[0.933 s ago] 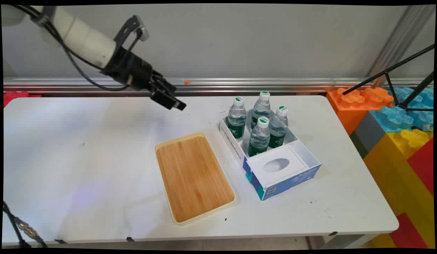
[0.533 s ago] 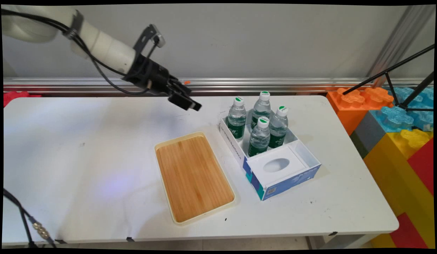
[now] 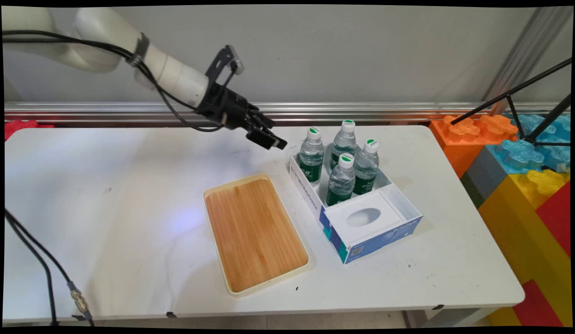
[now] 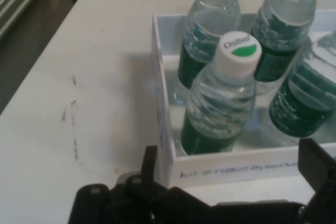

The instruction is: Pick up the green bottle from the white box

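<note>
My gripper (image 3: 272, 140) hangs open and empty well above the table (image 3: 106, 185), a short way left of a white and blue carton (image 3: 309, 195). Several clear water bottles with green labels and white caps stand upright in the carton's far part. The closest one (image 3: 311, 157) is the back left bottle. In the hand view my gripper (image 4: 231, 169) points at the carton's white wall (image 4: 161, 103), with that bottle (image 4: 220, 108) straight ahead between the two fingers. The other bottles stand behind and to its right.
A wooden tray (image 3: 255, 232) with a cream rim lies left of the carton. The carton's near part holds a white insert with an oval hole (image 3: 363, 217). Large coloured toy blocks (image 3: 524, 176) and a black tripod leg (image 3: 510, 95) stand beyond the table's right end.
The arm has swung rightward along the table's far side, bringing the gripper from above the tray's far end to just left of the bottles. Nothing on the table has moved.
</note>
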Motion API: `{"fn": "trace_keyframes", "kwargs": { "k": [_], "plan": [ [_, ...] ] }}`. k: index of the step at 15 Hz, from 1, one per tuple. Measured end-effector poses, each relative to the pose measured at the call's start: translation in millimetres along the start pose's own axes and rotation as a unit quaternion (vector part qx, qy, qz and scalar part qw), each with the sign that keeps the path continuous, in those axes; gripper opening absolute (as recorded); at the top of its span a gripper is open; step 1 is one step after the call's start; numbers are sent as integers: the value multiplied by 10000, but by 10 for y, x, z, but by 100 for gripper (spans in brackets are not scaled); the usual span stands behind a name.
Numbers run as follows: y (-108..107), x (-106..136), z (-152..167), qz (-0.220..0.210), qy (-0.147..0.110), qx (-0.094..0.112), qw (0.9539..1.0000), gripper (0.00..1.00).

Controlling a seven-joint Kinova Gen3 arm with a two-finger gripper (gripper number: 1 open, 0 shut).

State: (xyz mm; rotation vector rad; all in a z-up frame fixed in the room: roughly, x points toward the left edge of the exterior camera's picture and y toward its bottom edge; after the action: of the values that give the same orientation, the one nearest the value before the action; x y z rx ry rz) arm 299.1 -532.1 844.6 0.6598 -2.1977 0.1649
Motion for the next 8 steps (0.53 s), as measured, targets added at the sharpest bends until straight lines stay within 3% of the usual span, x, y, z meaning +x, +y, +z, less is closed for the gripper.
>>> {"fn": "trace_keyframes", "kwargs": {
  "k": [8],
  "plan": [
    [-131, 21, 468, 350, 106, -249, 9990, 100]
  ]
}}
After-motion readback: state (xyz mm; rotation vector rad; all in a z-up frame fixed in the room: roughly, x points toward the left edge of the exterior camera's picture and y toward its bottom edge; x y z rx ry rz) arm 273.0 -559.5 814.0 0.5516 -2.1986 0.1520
